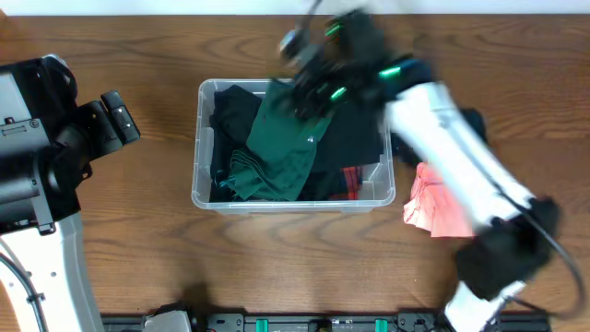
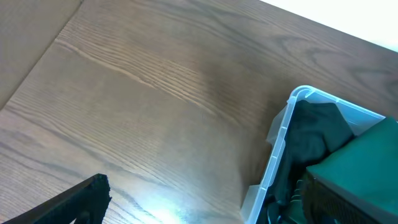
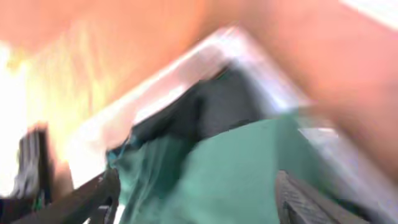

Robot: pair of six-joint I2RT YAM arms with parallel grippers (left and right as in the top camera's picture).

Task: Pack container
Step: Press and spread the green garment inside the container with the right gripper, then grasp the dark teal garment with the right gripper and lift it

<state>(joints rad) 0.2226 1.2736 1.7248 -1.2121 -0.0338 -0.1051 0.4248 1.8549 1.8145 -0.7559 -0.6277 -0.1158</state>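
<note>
Now the container (image 1: 201,152) sits on the table (image 1: 138,240), holding clothes (image 1: 277,157). The right gripper (image 1: 312,92) hangs blurred over its far edge, jaws apart and empty. The left gripper (image 1: 120,115) stands open, well apart.

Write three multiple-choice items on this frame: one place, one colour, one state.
1. The pink garment lies where, relative to the container? A inside; B on the table to its right; C on its left.
2. The top garment in the container is? A green; B yellow; C white.
3. The left gripper is? A shut on cloth; B open, empty; C inside the container.
B, it lies on bare wood; A, green cloth covers the black garments; B, it hangs wide open over the table.
</note>
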